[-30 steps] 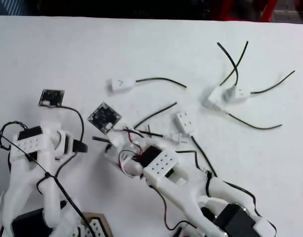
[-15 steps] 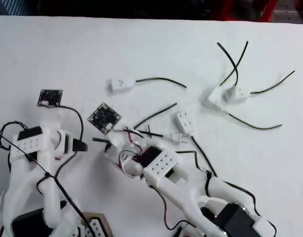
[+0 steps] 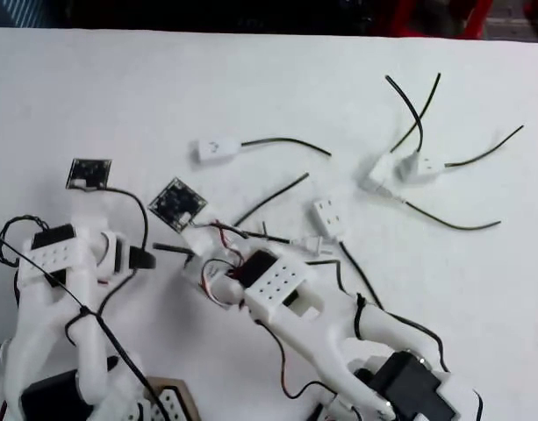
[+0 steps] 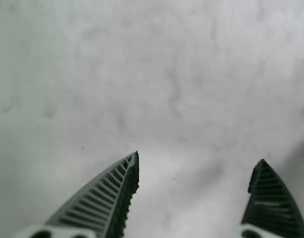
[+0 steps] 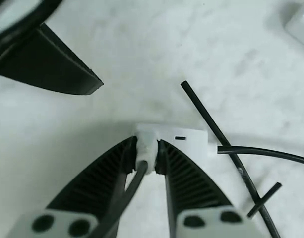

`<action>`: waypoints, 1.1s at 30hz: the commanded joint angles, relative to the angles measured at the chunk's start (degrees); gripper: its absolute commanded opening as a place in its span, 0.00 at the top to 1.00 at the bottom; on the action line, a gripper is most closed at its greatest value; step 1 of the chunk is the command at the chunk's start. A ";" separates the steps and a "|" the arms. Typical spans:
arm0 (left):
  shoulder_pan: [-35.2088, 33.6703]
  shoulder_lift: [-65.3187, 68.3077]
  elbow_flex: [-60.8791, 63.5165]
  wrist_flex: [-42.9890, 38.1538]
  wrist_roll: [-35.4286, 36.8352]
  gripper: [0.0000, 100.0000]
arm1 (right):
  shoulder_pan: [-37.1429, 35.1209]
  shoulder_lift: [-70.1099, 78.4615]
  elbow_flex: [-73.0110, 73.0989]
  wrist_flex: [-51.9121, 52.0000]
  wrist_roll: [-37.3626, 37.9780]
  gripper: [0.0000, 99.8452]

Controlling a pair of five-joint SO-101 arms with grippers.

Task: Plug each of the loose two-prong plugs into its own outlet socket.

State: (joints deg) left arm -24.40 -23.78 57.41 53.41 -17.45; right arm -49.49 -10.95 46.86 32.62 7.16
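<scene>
White plug (image 5: 182, 142) within right gripper (image 5: 146, 145)

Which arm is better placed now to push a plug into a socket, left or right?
Right: its claw is shut on a white plug. The left claw is open above the table, holding nothing.

White table (image 3: 93, 88) with plugs (image 3: 311, 243), sockets (image 3: 328, 217)

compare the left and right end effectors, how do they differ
The left end effector is open; the right end effector is shut on a white connector. The left one hangs over the table; the right one has black wires beside it. Both have dark ribbed fingers.
</scene>
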 commanded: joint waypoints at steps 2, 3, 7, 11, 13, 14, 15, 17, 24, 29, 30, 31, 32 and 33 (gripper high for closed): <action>-0.57 -2.07 -0.18 -0.97 0.62 0.65 | 0.22 -0.31 -2.90 5.76 0.09 0.98; -0.57 -2.07 -0.18 -0.97 0.62 0.65 | 0.22 -0.31 -3.69 6.90 0.00 0.98; -0.57 -2.07 -0.18 -0.97 0.70 0.65 | 0.66 0.04 -6.59 9.80 0.00 0.98; -0.57 -2.07 -0.18 -0.97 0.70 0.65 | 2.07 0.04 -9.49 12.00 0.00 0.98; -0.57 -2.07 -0.18 -0.97 0.70 0.65 | 2.24 0.04 -10.37 12.97 0.00 0.98; -0.57 -2.07 -0.18 -0.97 0.70 0.65 | 2.15 0.13 -10.37 12.97 0.00 0.98; -0.57 -2.07 -0.18 -0.97 0.70 0.65 | 2.07 0.13 -10.46 12.97 0.00 0.98; -0.57 -2.07 -0.18 -0.97 0.70 0.65 | 2.07 0.13 -10.55 12.97 0.00 0.98; -0.57 -2.07 -0.18 -0.97 0.70 0.65 | 2.33 0.13 -11.25 14.64 0.00 0.98; -0.57 -2.07 -0.18 -0.97 0.70 0.65 | 2.33 0.31 -15.82 21.58 -2.64 0.98; -0.57 -2.07 -0.18 -0.97 0.70 0.65 | 2.24 0.92 -16.53 22.37 -3.16 0.98; -0.57 -2.07 -0.18 -0.97 0.70 0.65 | 2.24 1.98 -17.05 22.90 -3.52 0.98; -0.57 -2.07 -0.18 -0.97 0.70 0.65 | 2.24 3.38 -17.49 22.99 -3.52 0.98; -0.57 -2.07 -0.18 -0.97 0.70 0.65 | 2.24 4.97 -17.76 22.81 -3.52 0.98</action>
State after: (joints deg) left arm -24.40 -23.78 57.41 53.41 -17.19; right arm -48.09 -7.96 32.00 54.51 4.44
